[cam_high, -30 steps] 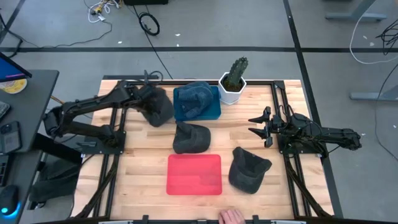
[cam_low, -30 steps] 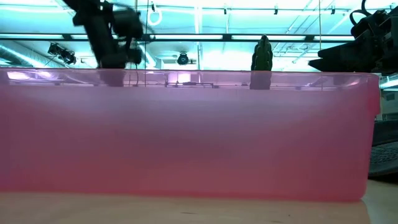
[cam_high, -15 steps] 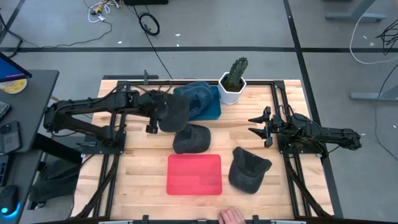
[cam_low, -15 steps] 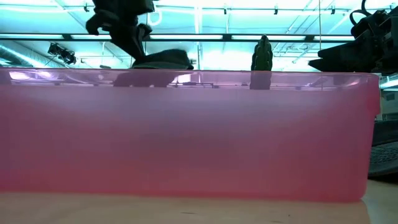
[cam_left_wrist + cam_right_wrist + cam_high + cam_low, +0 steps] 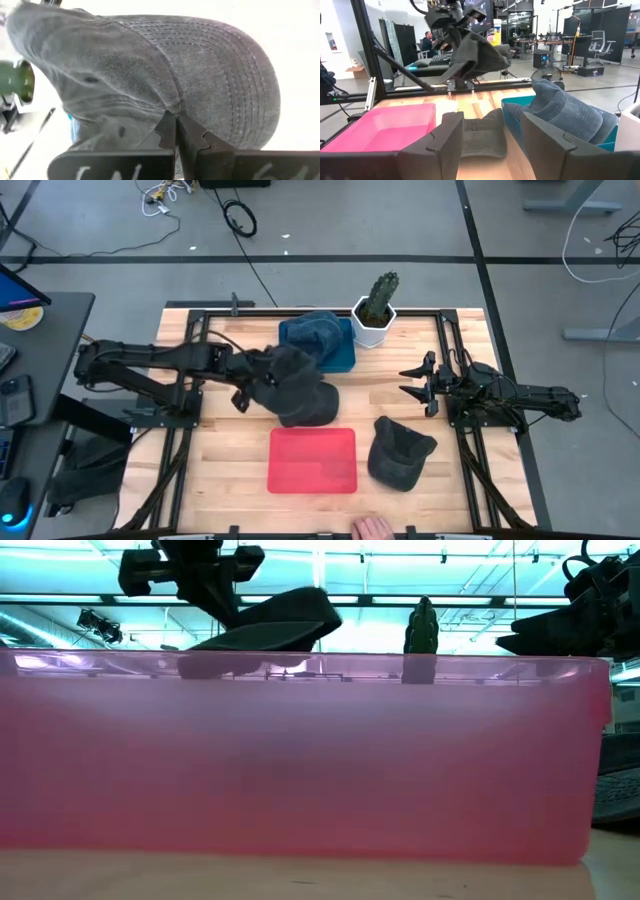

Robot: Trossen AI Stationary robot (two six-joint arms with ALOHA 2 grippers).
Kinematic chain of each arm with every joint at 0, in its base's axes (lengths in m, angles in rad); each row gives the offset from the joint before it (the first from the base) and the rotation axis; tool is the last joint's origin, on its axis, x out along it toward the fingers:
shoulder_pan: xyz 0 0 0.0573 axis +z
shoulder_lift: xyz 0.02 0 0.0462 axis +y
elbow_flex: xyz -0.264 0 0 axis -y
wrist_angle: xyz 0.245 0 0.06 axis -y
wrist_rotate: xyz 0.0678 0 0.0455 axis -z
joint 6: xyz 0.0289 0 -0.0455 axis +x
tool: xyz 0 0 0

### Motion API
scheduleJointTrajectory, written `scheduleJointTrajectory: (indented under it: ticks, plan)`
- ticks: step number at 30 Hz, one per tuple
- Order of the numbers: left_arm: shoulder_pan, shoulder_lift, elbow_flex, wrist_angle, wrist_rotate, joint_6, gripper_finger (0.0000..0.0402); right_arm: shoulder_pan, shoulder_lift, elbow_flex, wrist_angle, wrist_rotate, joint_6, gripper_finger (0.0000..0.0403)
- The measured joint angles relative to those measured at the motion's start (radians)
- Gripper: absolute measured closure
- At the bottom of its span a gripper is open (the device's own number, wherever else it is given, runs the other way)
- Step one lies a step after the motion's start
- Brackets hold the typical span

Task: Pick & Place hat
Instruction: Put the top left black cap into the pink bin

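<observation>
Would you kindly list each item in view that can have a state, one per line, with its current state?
left gripper: shut on the grey cap, raised above the table
grey cap: held aloft over the dark cap
dark cap: lying on the table, partly covered from above
second dark cap: lying on the table, untouched
blue hat: resting in the blue bin
pink bin: empty
right gripper: open, waiting at the right

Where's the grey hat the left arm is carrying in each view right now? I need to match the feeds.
High view: held hat mid-table, above the dark hat lying there.
Low view: hat above the pink bin's rim, left of the cactus.
Left wrist view: hat fills the picture, pinched in the left gripper.
Right wrist view: hat aloft, past the right gripper's open jaws.
Shared landmark: pink bin.
</observation>
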Motion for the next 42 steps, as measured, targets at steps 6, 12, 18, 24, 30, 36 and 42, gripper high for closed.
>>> scheduleJointTrajectory:
  ticks: [6, 12, 18, 24, 30, 36, 42]
  plan:
    - [-0.053, 0.095, 0.07, -0.017, -0.016, 0.074, 0.04, 0.0, 0.0, 0.0, -0.001, 0.0, 0.0, 0.0204]
    - [-0.113, 0.186, 0.163, -0.047, -0.018, 0.14, 0.04, 0.0, 0.0, 0.0, 0.0, 0.0, 0.0, 0.0204]
    - [-0.192, 0.253, 0.213, -0.078, -0.018, 0.153, 0.04, 0.0, 0.0, 0.0, 0.0, 0.001, 0.0, 0.0204]
    - [-0.265, 0.315, 0.213, -0.082, -0.018, 0.161, 0.04, 0.0, 0.0, 0.0, 0.0, 0.0, 0.0, 0.0204]
    - [-0.316, 0.37, 0.213, -0.046, -0.015, 0.18, 0.04, 0.0, 0.0, 0.0, 0.0, 0.001, 0.0, 0.0204]
    - [-0.359, 0.407, 0.213, 0.012, 0.0, 0.246, 0.04, 0.0, 0.0, 0.0, 0.0, 0.001, 0.0, 0.0204]
    - [-0.387, 0.411, 0.213, 0.061, 0.043, 0.253, 0.04, 0.0, 0.0, 0.0, 0.0, 0.0, 0.0, 0.0204]
